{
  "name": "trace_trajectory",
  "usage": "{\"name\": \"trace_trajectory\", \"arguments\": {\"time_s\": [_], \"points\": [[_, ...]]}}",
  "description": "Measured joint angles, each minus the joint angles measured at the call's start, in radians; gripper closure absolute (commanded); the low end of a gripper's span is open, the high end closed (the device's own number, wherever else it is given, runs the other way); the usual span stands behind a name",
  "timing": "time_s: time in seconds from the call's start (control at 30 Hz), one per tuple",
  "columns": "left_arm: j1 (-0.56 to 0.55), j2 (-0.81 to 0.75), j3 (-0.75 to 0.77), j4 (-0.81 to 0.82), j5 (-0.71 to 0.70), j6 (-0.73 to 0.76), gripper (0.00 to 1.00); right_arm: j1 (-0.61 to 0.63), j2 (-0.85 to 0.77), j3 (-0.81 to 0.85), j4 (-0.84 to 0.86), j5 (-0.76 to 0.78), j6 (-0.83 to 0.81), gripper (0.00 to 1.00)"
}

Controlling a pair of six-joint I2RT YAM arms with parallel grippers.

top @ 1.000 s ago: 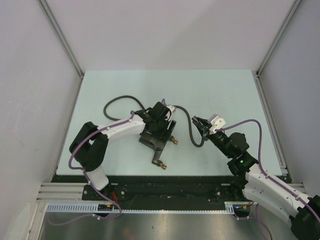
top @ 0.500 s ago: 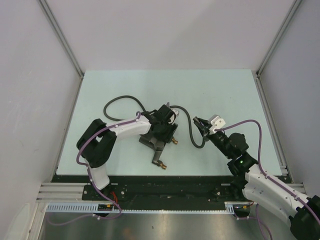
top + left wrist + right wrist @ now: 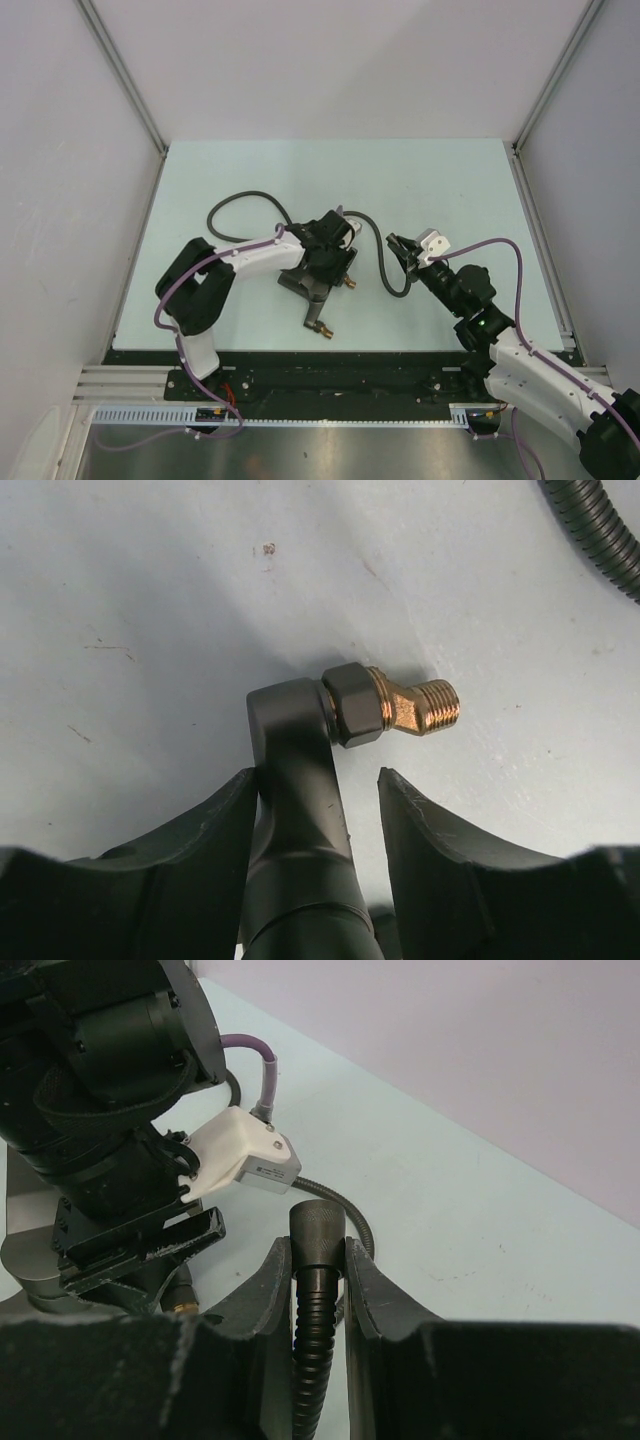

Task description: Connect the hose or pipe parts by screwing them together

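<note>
The dark-grey forked fitting (image 3: 308,292) lies on the table, one brass tip (image 3: 350,283) pointing right and another (image 3: 325,329) toward the near edge. My left gripper (image 3: 318,777) straddles one fork arm (image 3: 295,750) just behind its brass threaded tip (image 3: 418,705). The left finger touches the arm and a gap shows beside the right finger. My right gripper (image 3: 318,1248) is shut on the hose's knurled dark end nut (image 3: 317,1230), a little right of the fitting. The corrugated hose (image 3: 240,200) loops back across the table.
The left arm's wrist and white camera housing (image 3: 245,1155) sit close in front of the right gripper. A stretch of hose (image 3: 600,530) runs just beyond the fitting's tip. White walls enclose the pale table (image 3: 450,180) on three sides.
The left arm has shifted slightly right over the fitting and its jaws have narrowed around the fork arm. The right arm and its hose end have not moved.
</note>
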Motion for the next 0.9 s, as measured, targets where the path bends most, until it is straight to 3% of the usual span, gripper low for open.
{"name": "trace_trajectory", "arguments": {"time_s": [0.2,0.43,0.57,0.9], "points": [[-0.023,0.001,0.006,-0.005,-0.056,0.029,0.51,0.000,-0.001,-0.002,0.000,0.000,0.001,1.00],[-0.045,0.001,0.007,-0.007,-0.127,0.069,0.48,-0.004,-0.011,-0.002,0.005,0.000,0.004,1.00],[-0.047,0.005,0.016,-0.019,-0.134,0.090,0.46,-0.006,-0.018,-0.003,0.005,0.000,0.007,1.00],[-0.048,0.034,0.044,-0.024,-0.129,0.130,0.52,-0.010,-0.031,-0.003,0.006,0.000,0.008,1.00]]}}
